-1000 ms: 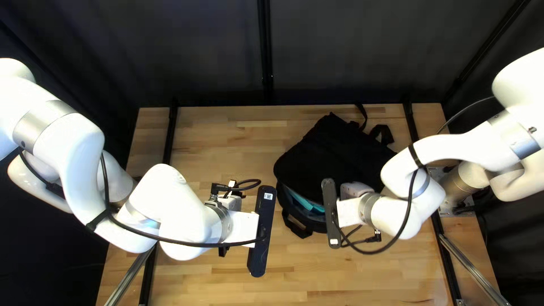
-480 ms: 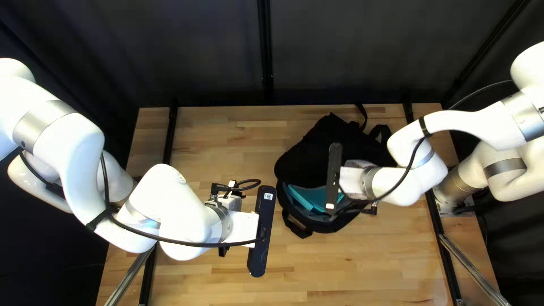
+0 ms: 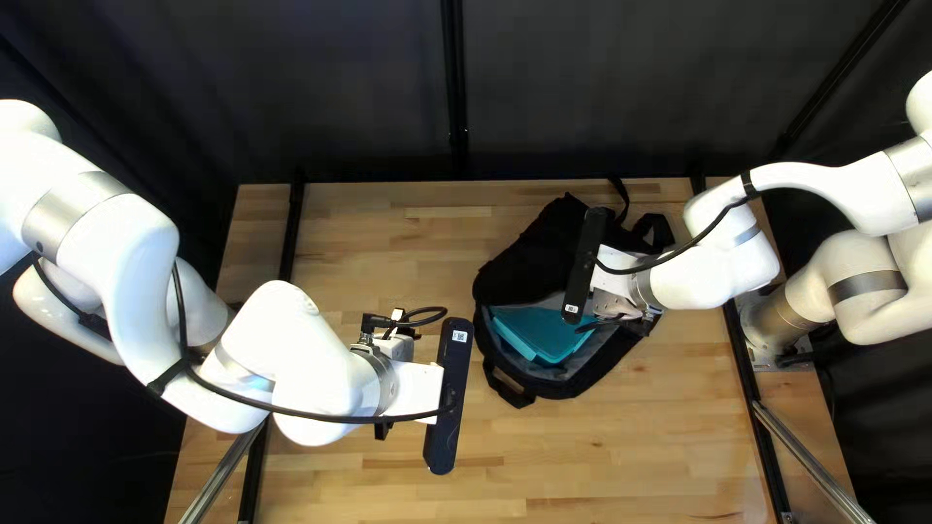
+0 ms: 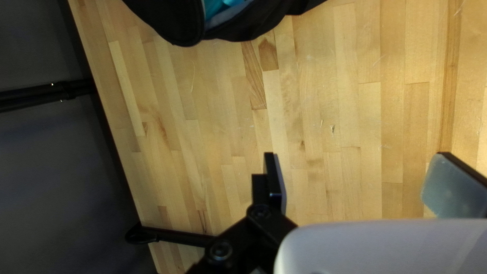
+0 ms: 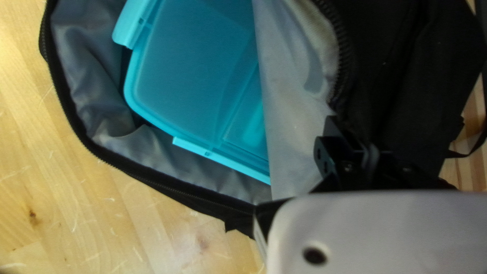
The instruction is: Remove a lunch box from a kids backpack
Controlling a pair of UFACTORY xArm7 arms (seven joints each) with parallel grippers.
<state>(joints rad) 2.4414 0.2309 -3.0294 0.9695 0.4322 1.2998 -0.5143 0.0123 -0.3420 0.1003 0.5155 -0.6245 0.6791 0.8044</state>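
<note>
Pale wooden worktop (image 3: 369, 233) carries an open black fabric backpack (image 3: 519, 267), a turquoise plastic lunch box (image 3: 544, 335) inside near the right tool (image 3: 614, 281), whose grip I cannot tell; the left tool (image 3: 413, 388) is wide open.

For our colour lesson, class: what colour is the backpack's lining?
Grey, in the backpack; the right wrist view shows it best.

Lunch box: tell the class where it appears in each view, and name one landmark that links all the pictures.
Top left view: right of centre, the teal lunch box lies in the open backpack.
Left wrist view: only a teal sliver, well ahead of the left gripper, whose jaws are open.
Right wrist view: large, partly behind a grey-lined flap.
Shared landmark: the black backpack's grey-lined opening.
</note>
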